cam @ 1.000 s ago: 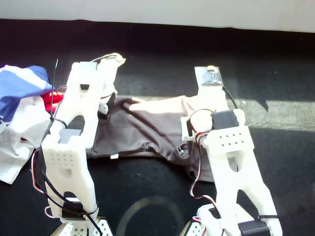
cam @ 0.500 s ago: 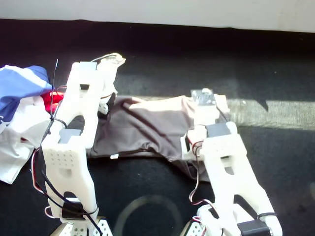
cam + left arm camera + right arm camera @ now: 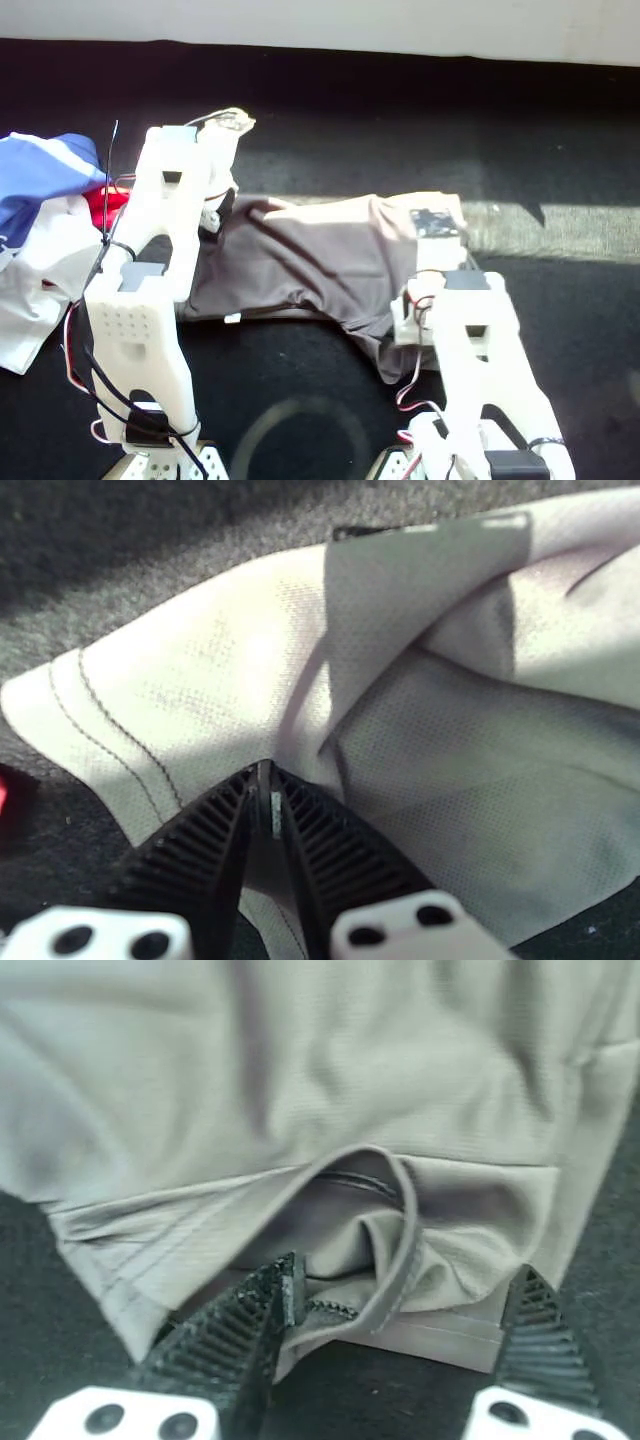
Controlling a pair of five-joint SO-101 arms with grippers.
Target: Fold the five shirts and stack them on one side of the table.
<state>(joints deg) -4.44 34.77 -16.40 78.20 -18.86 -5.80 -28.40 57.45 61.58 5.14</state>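
Right wrist view: right jaws spread over bunched grey shirt [image 3: 300, 1080], left jaws pinching its edge; may catch one layer, skewing fold.

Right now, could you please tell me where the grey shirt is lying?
In the high view, the grey shirt lies across the middle of the dark table, right of the blue-and-white shirt pile; the left pincer grips one edge.

Grey-brown shirt [image 3: 300, 265] lies rumpled and unfolded across mid-table [image 3: 330, 130]; blue shirt [image 3: 40, 185], white shirt [image 3: 35, 285] and red shirt [image 3: 100, 205] heaped at its left edge.
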